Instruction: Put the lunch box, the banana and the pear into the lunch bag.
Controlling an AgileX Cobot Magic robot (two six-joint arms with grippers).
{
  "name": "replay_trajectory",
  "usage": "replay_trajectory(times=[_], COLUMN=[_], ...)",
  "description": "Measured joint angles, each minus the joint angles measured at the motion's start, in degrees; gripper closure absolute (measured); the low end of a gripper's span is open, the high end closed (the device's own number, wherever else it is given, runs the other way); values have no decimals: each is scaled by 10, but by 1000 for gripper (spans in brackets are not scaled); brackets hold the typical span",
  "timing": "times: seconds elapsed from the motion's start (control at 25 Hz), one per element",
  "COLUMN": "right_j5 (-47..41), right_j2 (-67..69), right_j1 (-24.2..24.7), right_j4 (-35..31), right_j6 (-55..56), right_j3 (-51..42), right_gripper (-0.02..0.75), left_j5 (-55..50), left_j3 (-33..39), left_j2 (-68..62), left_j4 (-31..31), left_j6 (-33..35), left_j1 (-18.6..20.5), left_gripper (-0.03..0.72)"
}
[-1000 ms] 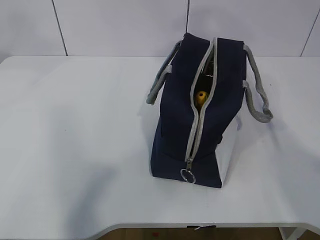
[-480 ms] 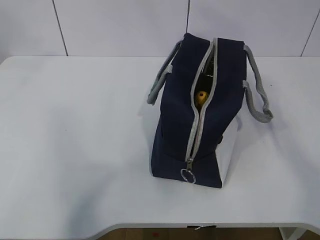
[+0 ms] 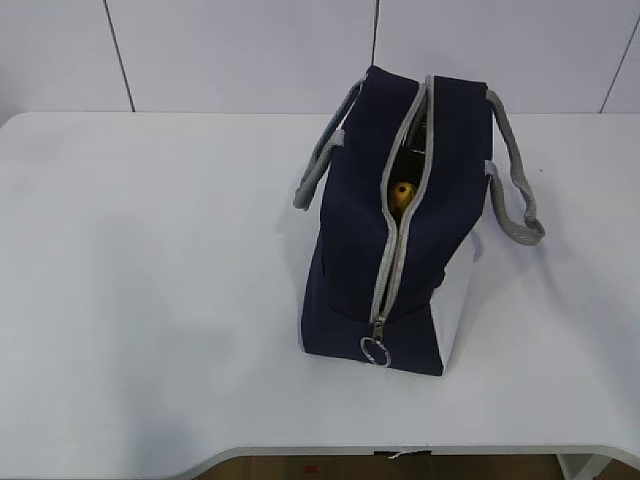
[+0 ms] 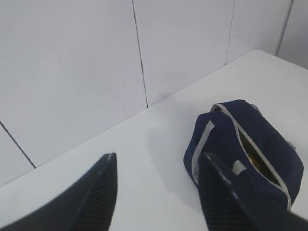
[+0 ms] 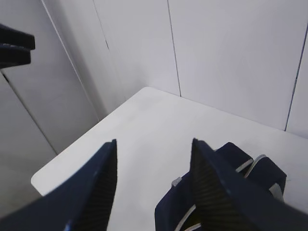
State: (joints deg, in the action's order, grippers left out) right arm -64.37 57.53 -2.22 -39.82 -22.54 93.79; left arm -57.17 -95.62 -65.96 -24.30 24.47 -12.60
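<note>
One lunch bag on the counter, standing upright, right of centre in the exterior view; neither arm shows there. Two grey handles, one drooping to each side. One grey zipper, closed along the near part with its ring pull at the near lower end, parted further back. Through that gap, one small patch of yellow fruit; banana or pear, cannot tell. Lunch box not visible. Left jaws: two dark ribbed fingers spread apart, nothing between them, held high above the counter; the bag lies beyond and right of them, partly behind the right-hand finger. Right jaws: likewise parted and empty, raised, with the bag below and just right of them. Counter is plain white, matte, with a rounded front edge. Behind it, pale wall panels divided by thin dark seams.
</note>
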Motion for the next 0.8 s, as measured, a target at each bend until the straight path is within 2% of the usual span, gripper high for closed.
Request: replay_trajectory(times=[0.16,0.32,0.8], right_j5=[43,81,236], right_j2=[-26,-52,-137], right_j1=[0,0,-11], right_j4=[10,13,8], right_j6=[2,-12,-143], right_j3=[-53,-135,-408], right_gripper=[342,342,363], left_j5=[12,20,23], left_j3=[56,98,104], left_j2=[37,58,70], left_j4=[-1,1,51], left_j6=[-1,-1,-22], left_j1=[0,-16,-54], left_gripper=[281,281,281])
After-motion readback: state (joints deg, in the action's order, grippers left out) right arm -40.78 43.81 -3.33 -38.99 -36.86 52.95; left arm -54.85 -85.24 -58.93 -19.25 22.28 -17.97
